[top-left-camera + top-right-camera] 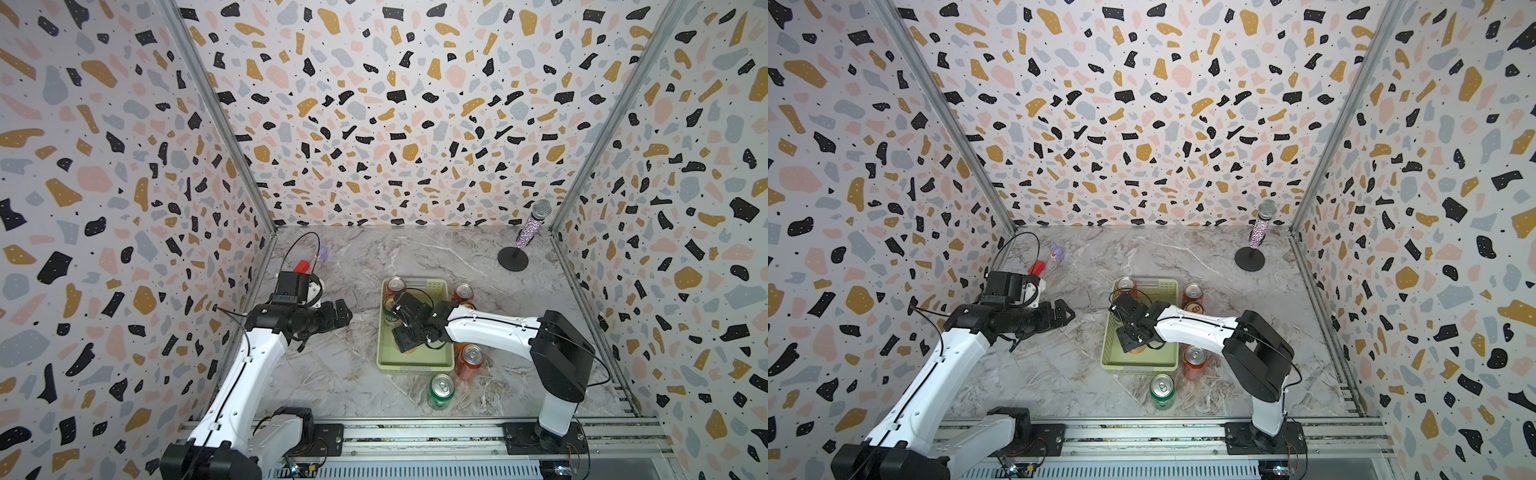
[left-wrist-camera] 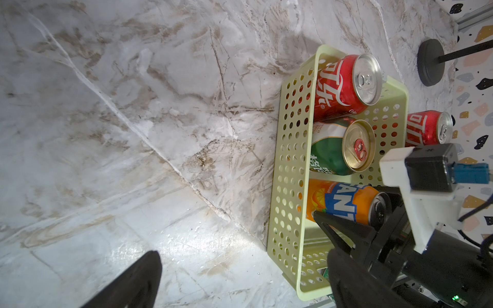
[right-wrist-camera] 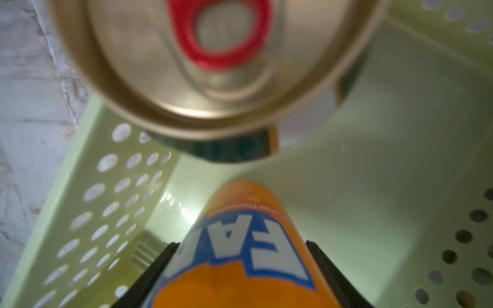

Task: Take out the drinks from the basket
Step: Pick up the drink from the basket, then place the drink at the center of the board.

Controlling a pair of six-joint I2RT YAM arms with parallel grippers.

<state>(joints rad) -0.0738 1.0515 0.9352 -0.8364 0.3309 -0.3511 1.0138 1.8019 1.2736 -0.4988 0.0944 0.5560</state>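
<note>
The pale green basket (image 1: 415, 368) (image 1: 1138, 366) stands mid-table. Inside it are a red can (image 1: 395, 286) (image 2: 344, 85), a dark green can (image 1: 390, 315) (image 2: 330, 149) (image 3: 213, 66) and an orange can (image 2: 344, 204) (image 3: 240, 266). My right gripper (image 1: 409, 345) (image 3: 241, 243) reaches down into the basket and is shut on the orange can, one finger on each side of its body. Outside, to the basket's right, stand a red can and another red can, and in front of it a bright green can (image 1: 440, 390). My left gripper (image 1: 343, 316) (image 2: 240, 282) hangs open and empty left of the basket.
A glittery microphone (image 1: 536, 224) on a black round stand (image 1: 513, 259) stands at the back right. A red block (image 1: 303, 266) and a small purple thing (image 1: 1057, 251) lie at the back left. Patterned walls close in three sides; a metal rail (image 1: 415, 434) runs along the front.
</note>
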